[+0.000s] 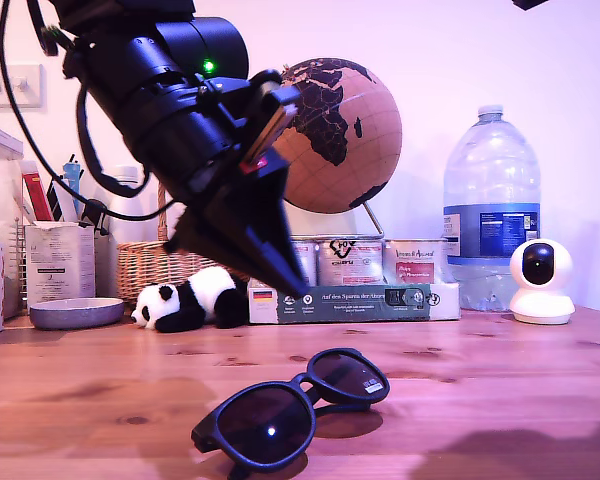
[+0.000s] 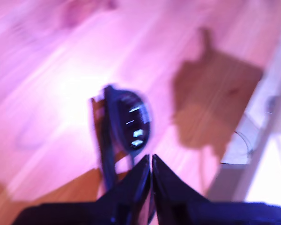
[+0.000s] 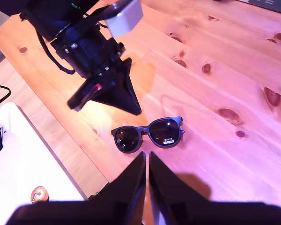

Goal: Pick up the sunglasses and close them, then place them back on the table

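Sunglasses (image 1: 295, 405) are lying nearest the cam, low in the exterior view just left of centre, lenses facing forward, resting on the table (image 1: 500, 370). Temple arms look folded in, lying across behind the lenses, though partly hidden, so not 100% sure.

Going left to right across the exterior view: a tissue box w/ gingerbread print at the far left edge, a shallow grey bowl (image 1: 76, 312), a wicker basket, a toy panda (image 1: 188, 300) lying on its side, then my first gripper (image 1: 295, 290) hanging off the big black arm, tip aiming down toward the sunglasses but apart from them. Behind it a cork globe (image 1: 345, 135), tins on a green box, a large water bottle (image 1: 492, 200), and a small white camera (image 1: 540, 280) at the right.

First gripper is pinched closed w/ nothing between the jaws; its wrist view is blurred but shows the frame just ahead. My second gripper (image 3: 146, 161) is also pressed together, empty, hovering above and looking down on the sunglasses.

Progress, as I judge it: sunglasses closed and back on the table. Folding is done and they're let go. Only moving my grippers away remains.
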Controlling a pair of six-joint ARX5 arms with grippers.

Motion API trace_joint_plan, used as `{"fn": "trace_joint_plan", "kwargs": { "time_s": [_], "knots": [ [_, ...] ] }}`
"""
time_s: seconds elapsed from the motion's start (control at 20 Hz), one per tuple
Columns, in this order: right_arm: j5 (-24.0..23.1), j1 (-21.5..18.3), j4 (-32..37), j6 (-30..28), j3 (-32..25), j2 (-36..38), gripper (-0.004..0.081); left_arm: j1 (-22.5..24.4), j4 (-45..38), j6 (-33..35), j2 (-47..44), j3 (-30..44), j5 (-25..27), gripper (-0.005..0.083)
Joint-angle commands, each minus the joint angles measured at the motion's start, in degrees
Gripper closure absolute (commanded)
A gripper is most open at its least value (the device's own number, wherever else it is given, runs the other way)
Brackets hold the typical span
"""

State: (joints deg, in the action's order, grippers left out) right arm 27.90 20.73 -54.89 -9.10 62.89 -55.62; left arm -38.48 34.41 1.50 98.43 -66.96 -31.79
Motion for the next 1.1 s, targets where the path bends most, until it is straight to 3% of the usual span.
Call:
{"fn": "trace_joint_plan", "kwargs": {
  "time_s": [0.0, 0.1, 0.25, 0.45, 0.65, 0.75, 1.05],
  "knots": [
    [0.04, 0.37, 0.17, -0.5, 0.35, -0.2, 0.0781, -0.74, -0.42, 0.66, 0.94, 0.11, -1.01, 0.0796],
    [0.02, 0.37, 0.79, -1.75, 0.35, -0.2, 0.0781, -1.64, -0.94, 4.28, -0.39, 0.11, -0.48, 0.0796],
    [-1.25, 0.37, 4.44, -1.4, 0.33, -0.2, 0.0781, -2.25, -3.93, 4.63, -4.92, 0.13, 4.48, 0.0796],
    [-13.11, 0.09, 8.35, 0.37, 0.31, 0.13, 0.0781, -1.42, -6.97, 6.25, -11.13, 0.22, 8.79, 0.0796],
    [-21.86, -0.24, 13.88, 0.31, -0.31, 0.96, 0.0781, 1.4, -10.25, 7.21, -16.59, 3.06, 10.75, 0.0796],
    [-25.09, -1.84, 18.36, 0.98, -2.49, 2.29, 0.0781, 3.67, -13.09, 7.52, -19.91, 6.88, 11.85, 0.0796],
    [-26.12, -8.35, 31.8, 3.96, -16.22, 9.73, 0.0781, 11.91, -25.31, 7.5, -32.35, 18.99, 13.07, 0.0796]
  ]
}}
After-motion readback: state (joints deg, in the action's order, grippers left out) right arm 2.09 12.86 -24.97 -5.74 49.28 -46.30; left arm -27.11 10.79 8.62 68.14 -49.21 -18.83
